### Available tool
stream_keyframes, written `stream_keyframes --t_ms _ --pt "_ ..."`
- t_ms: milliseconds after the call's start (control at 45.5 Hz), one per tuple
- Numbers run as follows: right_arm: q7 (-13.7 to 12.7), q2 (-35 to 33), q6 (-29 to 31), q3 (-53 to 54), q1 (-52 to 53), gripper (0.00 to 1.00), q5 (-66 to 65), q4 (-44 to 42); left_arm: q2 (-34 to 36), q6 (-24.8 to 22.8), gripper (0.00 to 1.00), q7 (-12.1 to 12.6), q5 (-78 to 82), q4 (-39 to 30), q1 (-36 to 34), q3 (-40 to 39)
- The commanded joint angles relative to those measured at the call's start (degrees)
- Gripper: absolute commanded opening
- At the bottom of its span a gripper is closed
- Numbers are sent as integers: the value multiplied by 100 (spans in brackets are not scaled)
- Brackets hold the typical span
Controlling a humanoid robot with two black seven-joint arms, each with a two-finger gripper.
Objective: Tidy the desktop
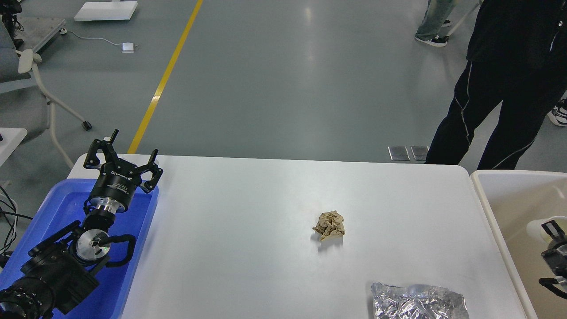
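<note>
Hovering: left gripper (123,156) hung above the far end of the blue tray (137,230), fingers spread wide with nothing between them — I judged it was poised there because the tray serves as a drop-off spot on that side.
Right gripper: right gripper (553,257) showed only as a dark sliver at the view's edge, over the beige bin (487,208); I could not tell whether its fingers were apart or together.
Desktop: the desktop (248,221) stretched from just right of the left gripper across to the bin, lying between the two containers — a layout that, I judged, let either arm sweep clutter outward.
Crumpled paper: a tan paper wad (329,225) sat well to the right of the left gripper and nearer me, alone on bare white surface, apart from everything else.
Foil: a crinkled foil packet (418,302) lay at the near edge, farther right still, closer to the right gripper's side than to the left's.
Judgement: two pieces remained on the surface, so the tidying was not finished; the wad looked light and easy to pinch, the foil flatter and likely harder to get fingers under.
Bystander: a person in black (505,84) stood beyond the far right corner, clear of both arms.
</note>
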Motion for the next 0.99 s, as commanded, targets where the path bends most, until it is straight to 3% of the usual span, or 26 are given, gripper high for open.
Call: stream_keyframes --t_ms 0,44,88,308,484,616,836,968 --pt "-4 113 -62 47 -73 11 1 4 0 0 100 0 2 0 0 0" --pt "-4 113 -62 47 -73 36 9 -4 0 0 100 0 -6 0 0 0" --pt "-4 104 -62 47 -82 54 0 -4 0 0 100 -8 -6 0 0 0" --pt "-4 60 8 56 -38 97 9 13 0 0 100 0 3 0 0 0" --pt "-4 -194 122 529 146 100 9 320 0 0 100 0 3 0 0 0" --pt "-4 -677 342 1286 673 100 0 531 0 0 100 0 -6 0 0 0" --pt "13 -1240 395 1602 1613 100 9 672 0 0 100 0 -6 0 0 0" --pt "22 -1486 395 2751 1878 100 9 1304 0 0 100 0 -6 8 0 0"
